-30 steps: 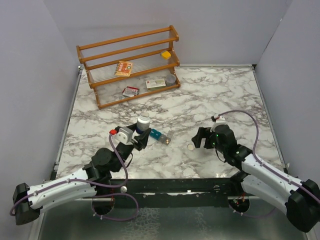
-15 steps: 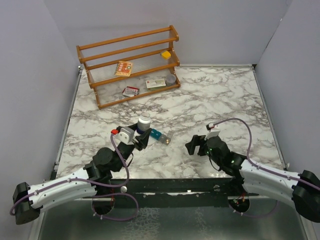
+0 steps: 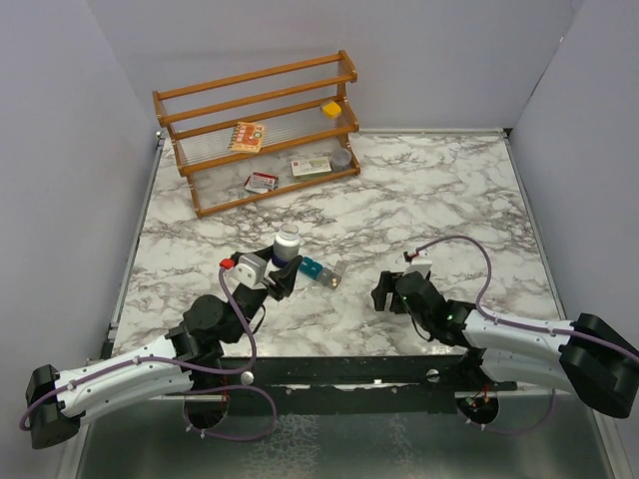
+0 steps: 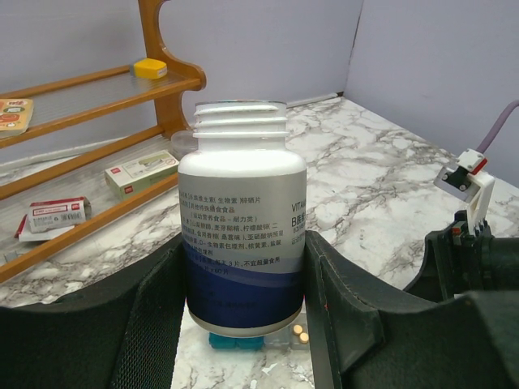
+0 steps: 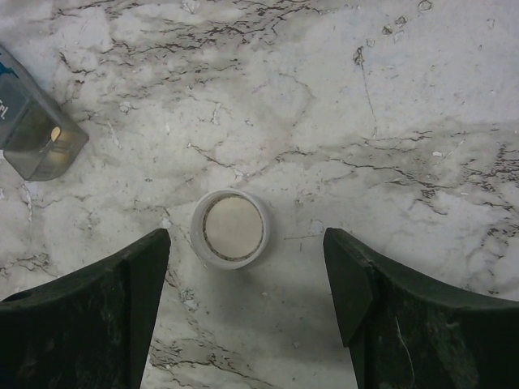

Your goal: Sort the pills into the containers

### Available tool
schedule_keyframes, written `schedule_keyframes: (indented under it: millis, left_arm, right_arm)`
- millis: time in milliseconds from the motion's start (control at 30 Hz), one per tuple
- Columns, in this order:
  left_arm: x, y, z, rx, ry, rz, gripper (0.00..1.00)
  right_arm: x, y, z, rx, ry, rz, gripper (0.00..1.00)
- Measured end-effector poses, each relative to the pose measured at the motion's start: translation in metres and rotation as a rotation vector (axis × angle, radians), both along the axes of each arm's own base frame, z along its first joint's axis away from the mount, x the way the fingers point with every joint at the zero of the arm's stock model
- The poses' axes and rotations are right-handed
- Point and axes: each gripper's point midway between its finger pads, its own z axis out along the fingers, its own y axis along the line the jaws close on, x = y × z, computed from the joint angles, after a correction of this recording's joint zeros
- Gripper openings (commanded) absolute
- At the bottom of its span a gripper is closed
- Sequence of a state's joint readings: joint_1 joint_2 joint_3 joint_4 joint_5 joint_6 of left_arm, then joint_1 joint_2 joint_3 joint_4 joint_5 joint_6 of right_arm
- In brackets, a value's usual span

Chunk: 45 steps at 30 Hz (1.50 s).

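Note:
My left gripper (image 3: 281, 271) (image 4: 243, 271) is shut on an uncapped white pill bottle with a blue label (image 3: 288, 242) (image 4: 242, 235) and holds it upright. The bottle hangs high, to the front left of the containers (image 3: 321, 271) (image 4: 241, 341), a teal and clear-grey strip. Two tan pills (image 4: 301, 332) lie in its clear end compartment. The strip's grey end (image 5: 36, 134) also shows in the right wrist view. My right gripper (image 3: 383, 291) (image 5: 246, 241) is open and low over the table. The bottle's white cap (image 5: 231, 228) lies upside down between its fingers, nearer the left finger (image 5: 122, 300).
A wooden rack (image 3: 260, 130) (image 4: 97, 121) stands at the back left with small boxes (image 3: 311, 167) and a yellow piece (image 3: 330, 108). Grey walls close in the marble table (image 3: 429, 190) on three sides.
My right arm has stretched lower and shifted left, bringing its open gripper down over the white cap, which it now hides from above. The left arm and bottle have barely moved.

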<state>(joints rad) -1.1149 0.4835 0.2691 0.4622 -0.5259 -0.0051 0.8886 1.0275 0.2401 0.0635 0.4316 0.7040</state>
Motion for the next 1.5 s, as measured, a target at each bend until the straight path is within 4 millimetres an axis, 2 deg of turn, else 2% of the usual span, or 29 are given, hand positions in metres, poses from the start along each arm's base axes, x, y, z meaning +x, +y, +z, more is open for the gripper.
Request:
schedule_keyframes:
  millis: [367, 567, 1000, 1100, 1167, 1367, 1500]
  left_arm:
    - [0.000, 0.002, 0.002, 0.010, -0.013, 0.006, 0.00]
    - [0.000, 0.004, 0.004, 0.005, -0.018, 0.012, 0.00]
    - [0.002, 0.007, 0.004, 0.010, -0.023, 0.027, 0.00]
    - [0.002, 0.008, 0.006, 0.006, -0.027, 0.031, 0.00]
    - [0.001, 0.009, 0.007, 0.002, -0.030, 0.033, 0.00]
    - [0.002, 0.012, 0.010, -0.006, -0.036, 0.042, 0.01]
    - [0.002, 0.014, 0.012, -0.012, -0.040, 0.049, 0.01]
  right_arm:
    - [0.000, 0.019, -0.005, -0.076, 0.011, 0.022, 0.70]
    - [0.002, 0.021, -0.007, -0.089, 0.024, -0.025, 0.62]
    - [0.001, 0.025, -0.011, -0.128, 0.047, -0.108, 0.60]
    - [0.002, 0.027, -0.012, -0.163, 0.052, -0.127, 0.51]
    - [0.003, 0.026, -0.013, -0.185, 0.052, -0.143, 0.40]
    - [0.003, 0.024, -0.015, -0.181, 0.060, -0.197, 0.33]
    - [0.003, 0.023, -0.014, -0.168, 0.063, -0.208, 0.32]
